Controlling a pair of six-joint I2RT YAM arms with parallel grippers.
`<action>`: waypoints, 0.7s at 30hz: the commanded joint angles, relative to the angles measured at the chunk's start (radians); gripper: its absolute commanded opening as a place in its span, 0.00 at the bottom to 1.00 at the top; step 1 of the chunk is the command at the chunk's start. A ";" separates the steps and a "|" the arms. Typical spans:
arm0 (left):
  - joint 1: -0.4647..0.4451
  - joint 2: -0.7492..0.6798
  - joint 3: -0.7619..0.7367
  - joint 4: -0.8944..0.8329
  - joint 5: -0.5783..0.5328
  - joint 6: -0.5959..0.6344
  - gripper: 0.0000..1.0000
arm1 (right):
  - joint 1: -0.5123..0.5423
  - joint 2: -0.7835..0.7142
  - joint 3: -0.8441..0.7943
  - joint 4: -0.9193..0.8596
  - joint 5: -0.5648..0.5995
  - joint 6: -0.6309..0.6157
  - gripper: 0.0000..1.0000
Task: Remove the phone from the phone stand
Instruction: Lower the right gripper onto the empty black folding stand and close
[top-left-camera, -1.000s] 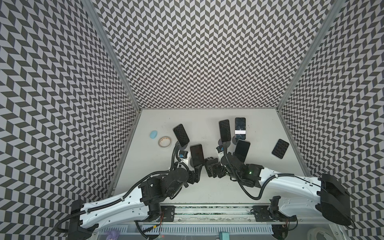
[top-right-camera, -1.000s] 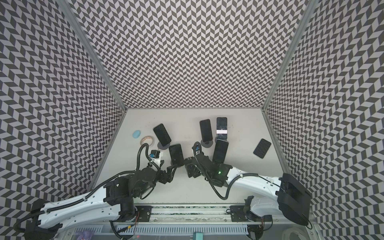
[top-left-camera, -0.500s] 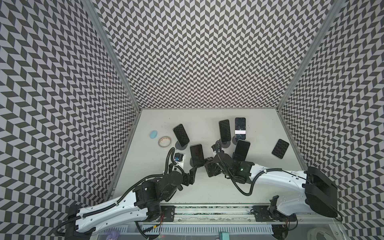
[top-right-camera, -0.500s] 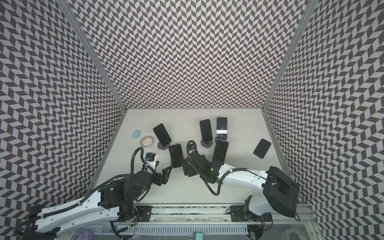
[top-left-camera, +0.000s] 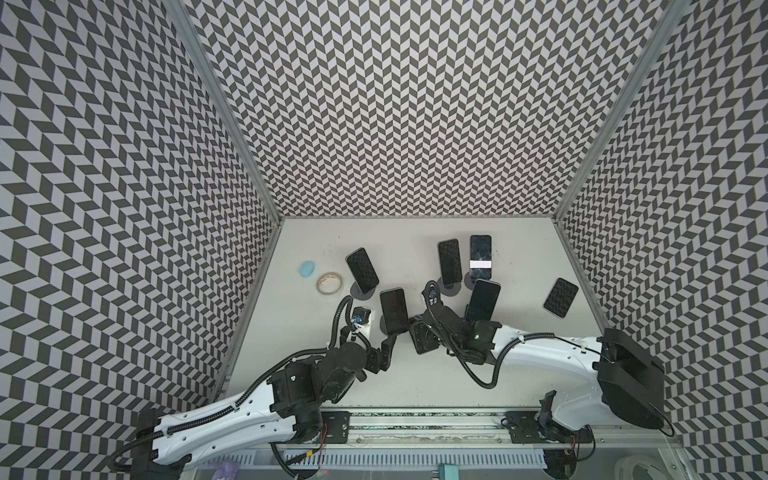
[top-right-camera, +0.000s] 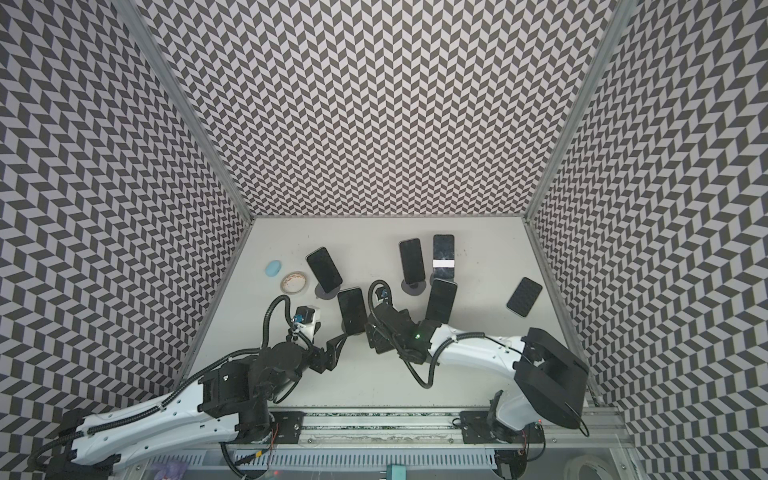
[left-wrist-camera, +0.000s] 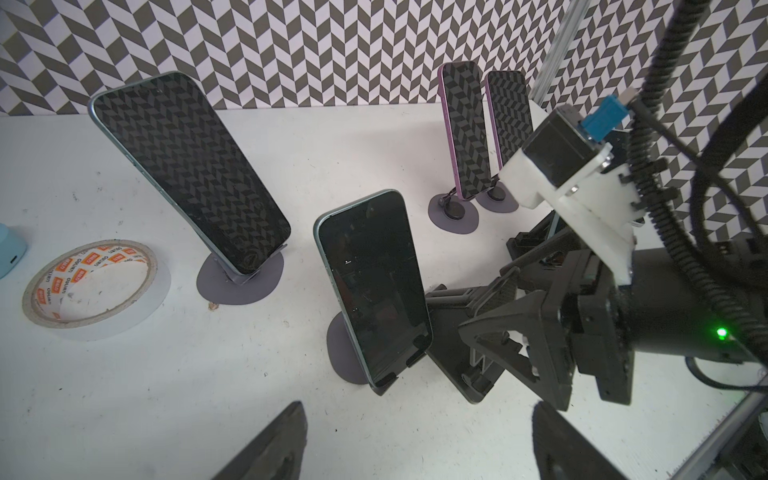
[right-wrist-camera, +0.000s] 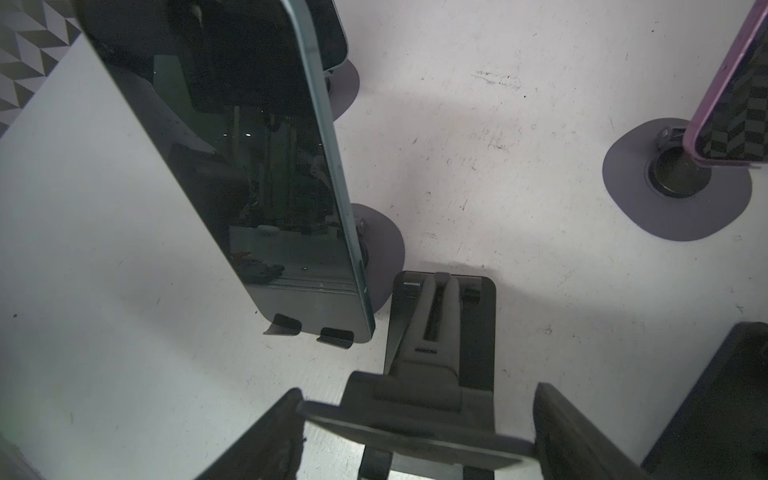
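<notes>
Left gripper (left-wrist-camera: 415, 409) of mine hangs well above the white tabletop (left-wrist-camera: 124, 395), jaws spread wide with nothing between them, aimed at the dark-screened phone with the teal metal edge (left-wrist-camera: 374, 286). That phone sits on its grey stand with the round flat base (left-wrist-camera: 343, 353), near the middle of the table. Its bottom edge is caught in the stand's two small lips, and its screen faces my arms and leans back. Right gripper (right-wrist-camera: 415, 419) is just beside the phone's right edge, but it is taken up. Its jaws are open around the top plate of an empty black folding stand (right-wrist-camera: 440, 332), and in the right wrist view the plate fills the gap from finger to finger.

What the coming move turns on is this: the phone lies straight ahead of the left gripper, close to the line of its gap. The long axis runs up and away from the gripper, tilted backward, so the phone's width lies across the way the jaws open. The gap looks wide enough to take both long edges.

Both arms are near, but the left one is free and square to the screen, so I judge it the one to reach. I would go forward and down, close on the long edges, then draw the phone out along its lean to clear the lips. The black stand and my right gripper leave little room on that side, and the light grey stand may lift with the phone.
</notes>
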 joint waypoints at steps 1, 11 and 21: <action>0.006 -0.003 -0.006 0.020 0.005 0.002 0.85 | 0.005 0.005 0.026 0.003 0.034 0.014 0.81; 0.005 -0.013 -0.007 0.020 0.005 0.000 0.85 | 0.000 -0.027 0.023 -0.011 0.088 0.014 0.73; 0.006 -0.008 -0.006 0.018 0.002 0.000 0.85 | -0.032 -0.047 0.022 0.008 0.097 -0.023 0.69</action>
